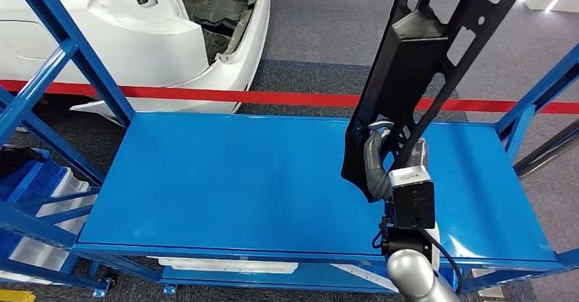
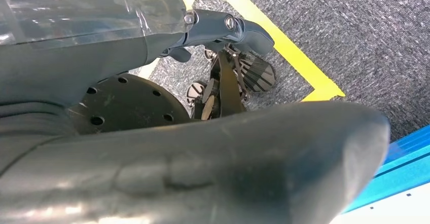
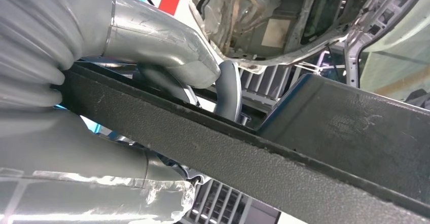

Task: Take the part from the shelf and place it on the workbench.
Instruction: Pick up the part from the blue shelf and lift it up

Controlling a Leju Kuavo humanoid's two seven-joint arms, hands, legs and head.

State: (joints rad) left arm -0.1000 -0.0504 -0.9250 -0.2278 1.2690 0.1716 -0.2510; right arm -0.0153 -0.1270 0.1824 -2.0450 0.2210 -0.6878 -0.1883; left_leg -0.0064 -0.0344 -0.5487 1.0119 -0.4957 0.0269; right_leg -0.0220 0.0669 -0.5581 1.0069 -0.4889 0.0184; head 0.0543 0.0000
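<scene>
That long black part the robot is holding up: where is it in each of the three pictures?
Head view: black part right of centre, rising above the workbench, gripped by the right hand.
Left wrist view: not in it.
Right wrist view: black part runs across the picture, through the right hand.
Shared landmark: white car body.

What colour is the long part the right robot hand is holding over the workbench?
Black, with a textured matte surface. The part shows best in the head view, gripped by the right robot hand.

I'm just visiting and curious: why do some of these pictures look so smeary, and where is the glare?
Left wrist view: the left hand sits too close and blurs. Right wrist view: the right hand looks soft, gripping the black part. Head view: sharp, with glare streaks on the blue workbench.
</scene>
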